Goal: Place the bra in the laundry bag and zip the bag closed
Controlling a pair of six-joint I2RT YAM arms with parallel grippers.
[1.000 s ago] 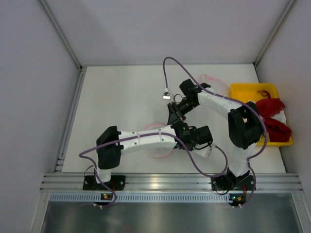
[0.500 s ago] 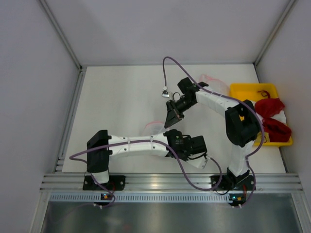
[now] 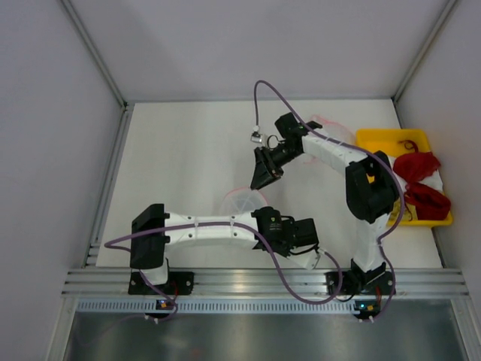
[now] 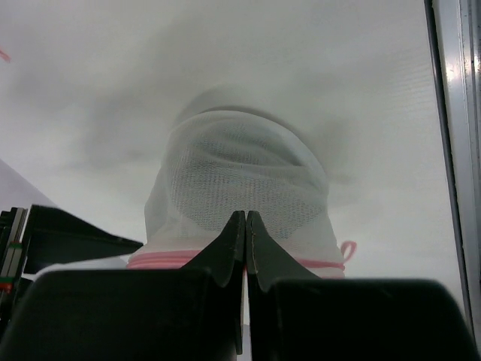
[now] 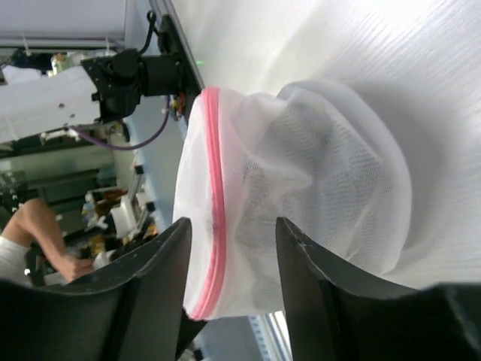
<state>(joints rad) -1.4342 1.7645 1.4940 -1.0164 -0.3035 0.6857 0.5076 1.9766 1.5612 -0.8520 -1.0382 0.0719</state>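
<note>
Pulling back toward the near edge, the left arm [image 3: 210, 226] has uncovered only part of the laundry bag [image 3: 240, 201], which is now held up at the left claw's tips. The right arm [image 3: 331, 154] has edged a little toward the far side. The right gripper [image 5: 233, 226] hangs spread just past the bag's far side, the pouch nearward of it and its pink zip trim [image 5: 216, 188] running lengthwise between the fingers. The left gripper [image 4: 246, 226] is pressed together, tips at the pink rim, and looks closer to the zip. Whether it nips a pull I cannot tell. The bra I can't make out anywhere.
</note>
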